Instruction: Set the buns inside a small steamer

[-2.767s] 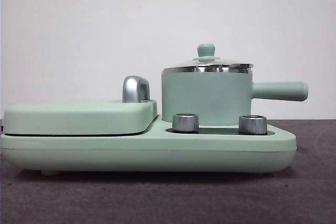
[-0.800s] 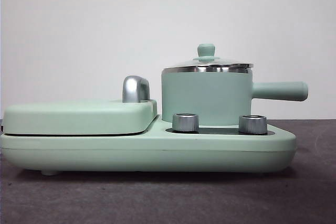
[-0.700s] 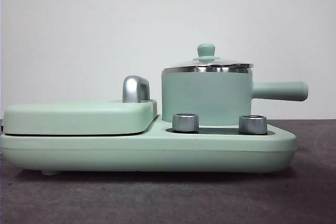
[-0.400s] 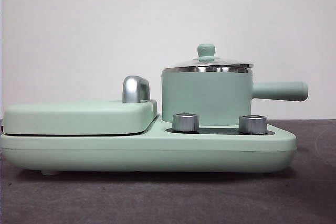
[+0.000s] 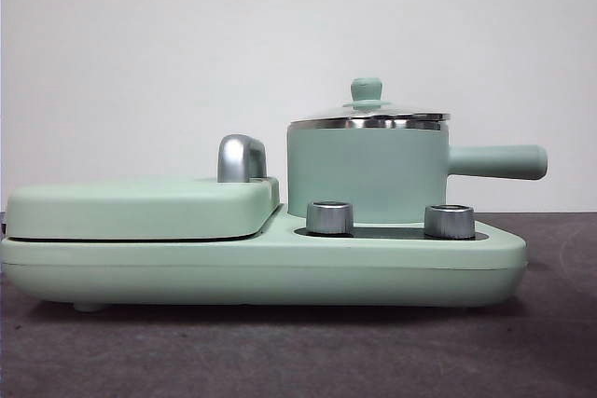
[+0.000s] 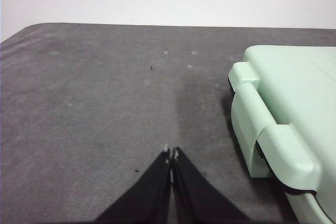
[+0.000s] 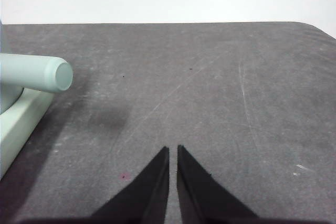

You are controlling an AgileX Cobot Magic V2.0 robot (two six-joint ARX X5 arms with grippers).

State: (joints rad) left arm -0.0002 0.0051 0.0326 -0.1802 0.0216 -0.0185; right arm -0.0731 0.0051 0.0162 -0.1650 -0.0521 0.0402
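Observation:
The small steamer (image 5: 366,170) is a mint-green pot with a steel rim. Its glass lid (image 5: 368,116) with a green knob is on. It stands on the right part of a mint-green cooker base (image 5: 280,263). Its straight handle (image 5: 496,161) points right, and the handle's end shows in the right wrist view (image 7: 37,73). The buns are out of view. My left gripper (image 6: 171,155) is shut and empty above the grey table, left of the cooker. My right gripper (image 7: 173,150) is shut and empty above the table, right of the handle.
The flat lidded griddle section (image 5: 140,209) fills the cooker's left part, with a chrome handle (image 5: 241,157) at the right end of its lid; its corner shows in the left wrist view (image 6: 283,114). Two steel knobs (image 5: 329,217) sit in front of the pot. A white wall stands behind.

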